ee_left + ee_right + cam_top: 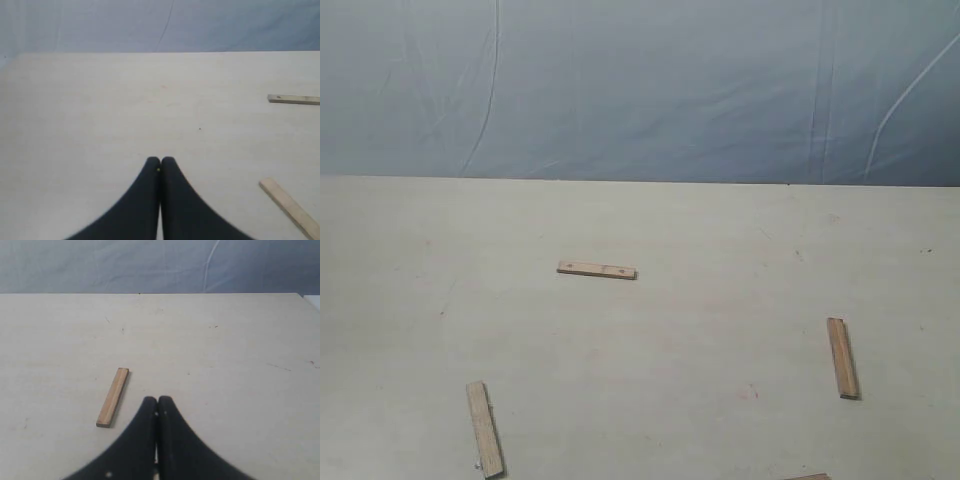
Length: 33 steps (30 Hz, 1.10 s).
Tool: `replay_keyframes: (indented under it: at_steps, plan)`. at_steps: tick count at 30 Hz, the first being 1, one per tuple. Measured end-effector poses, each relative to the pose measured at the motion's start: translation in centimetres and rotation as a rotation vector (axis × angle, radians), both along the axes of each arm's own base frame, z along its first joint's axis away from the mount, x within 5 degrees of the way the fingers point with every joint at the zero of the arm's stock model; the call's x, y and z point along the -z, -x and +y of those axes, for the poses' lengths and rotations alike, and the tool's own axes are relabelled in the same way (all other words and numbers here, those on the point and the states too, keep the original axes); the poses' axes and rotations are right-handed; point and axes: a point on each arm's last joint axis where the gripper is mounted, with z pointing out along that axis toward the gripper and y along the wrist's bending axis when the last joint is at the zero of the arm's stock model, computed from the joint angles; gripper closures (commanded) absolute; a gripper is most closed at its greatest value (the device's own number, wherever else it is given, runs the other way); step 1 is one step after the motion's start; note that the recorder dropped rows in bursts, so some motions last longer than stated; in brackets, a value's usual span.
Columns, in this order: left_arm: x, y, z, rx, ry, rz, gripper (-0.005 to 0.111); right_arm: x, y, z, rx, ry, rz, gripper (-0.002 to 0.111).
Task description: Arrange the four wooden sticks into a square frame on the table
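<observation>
Four wooden sticks lie apart on the table (pixel 650 340); no square frame is formed. The stick with two dark dots (pixel 597 270) lies crosswise in the middle. Another stick (pixel 485 429) lies at the front left, one (pixel 842 358) at the right, and the tip of the fourth (pixel 810 477) shows at the bottom edge. The left wrist view shows the dotted stick (pixel 293 99) and the front-left stick (pixel 290 207), with my left gripper (pixel 160 161) shut and empty. My right gripper (pixel 157 400) is shut and empty beside the right stick (pixel 113 396). Neither gripper appears in the exterior view.
A wrinkled blue-grey sheet (pixel 640 90) hangs behind the table's far edge. The table's right edge (pixel 307 300) shows in the right wrist view.
</observation>
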Motion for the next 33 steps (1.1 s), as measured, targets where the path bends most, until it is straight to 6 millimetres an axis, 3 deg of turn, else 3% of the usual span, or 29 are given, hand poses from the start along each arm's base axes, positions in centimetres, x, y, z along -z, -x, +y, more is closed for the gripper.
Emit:
replay_keyframes:
  at_steps: [5,8,11,15,17,20,22,24,26,28,30,33]
  plan:
    - [-1.7,-0.3,0.1,0.012,-0.133,-0.190,0.107,0.0,0.0,0.0,0.000,0.000,0.000,0.109]
    - [-3.2,-0.2,-0.2,0.029,-0.071,-0.359,0.107,0.0,0.0,0.0,0.000,0.000,0.000,0.109]
    - [-4.9,0.2,-0.3,0.038,0.100,-0.547,0.107,0.0,0.0,0.0,0.000,0.000,0.000,0.109]
    - [-6.7,1.0,-0.3,0.115,0.545,-0.731,0.107,0.0,0.0,0.0,0.000,0.000,0.000,0.109]
    - [-7.3,1.3,-0.4,0.165,0.678,-0.792,0.107,0.0,0.0,0.0,0.000,0.000,0.000,0.109]
    - [-9.9,2.0,-0.6,0.231,0.676,-0.894,0.107,0.0,0.0,0.0,0.000,0.000,-0.002,0.109]
    - [-13.7,1.8,-1.0,0.281,0.610,-0.938,0.107,0.0,0.0,0.0,0.000,0.000,-0.002,0.109]
    - [-16.3,1.1,-1.3,0.305,0.561,-0.942,0.107,0.0,0.0,0.0,0.000,-0.002,-0.002,0.109]
    - [-18.3,-0.5,-1.6,0.304,0.512,-0.884,0.107,0.0,0.0,0.0,0.000,-0.002,-0.002,0.109]
    - [-19.9,-5.4,-1.9,0.222,0.369,-0.597,0.107,0.0,0.0,0.0,0.000,-0.002,-0.002,0.109]
    - [-19.1,-9.3,-1.4,0.087,0.279,-0.316,0.107,0.0,0.0,0.0,0.000,-0.002,-0.002,0.109]
    - [-17.2,-12.6,-1.8,-0.035,0.100,-0.023,0.107,0.0,0.0,0.0,0.000,-0.002,-0.002,0.109]
